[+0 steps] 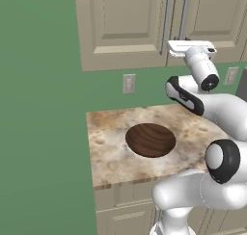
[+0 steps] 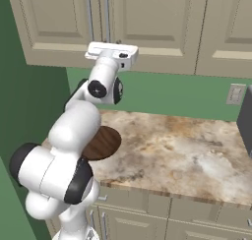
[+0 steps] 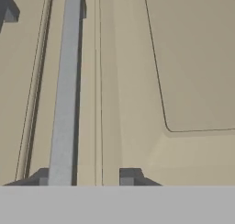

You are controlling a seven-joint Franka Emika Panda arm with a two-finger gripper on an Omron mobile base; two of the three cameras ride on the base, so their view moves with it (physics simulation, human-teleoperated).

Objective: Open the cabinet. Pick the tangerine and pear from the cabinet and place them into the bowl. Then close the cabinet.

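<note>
Hand view: tool [image 3: 85, 177] at cabinet [image 3: 183, 58] handle [image 3: 66, 90], doors closed.

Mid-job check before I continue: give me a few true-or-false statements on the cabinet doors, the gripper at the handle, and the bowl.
1. Both cabinet doors are closed. True.
2. The gripper is up at a silver bar handle beside the seam between the doors. True.
3. The bowl already holds the tangerine. False: the bowl is empty, with only its wood grain showing.
4. The bowl stands on the marbled counter. True.
5. The gripper hangs low over the bowl. False: it is raised at the lower end of the cabinet doors, well above the counter.
</note>
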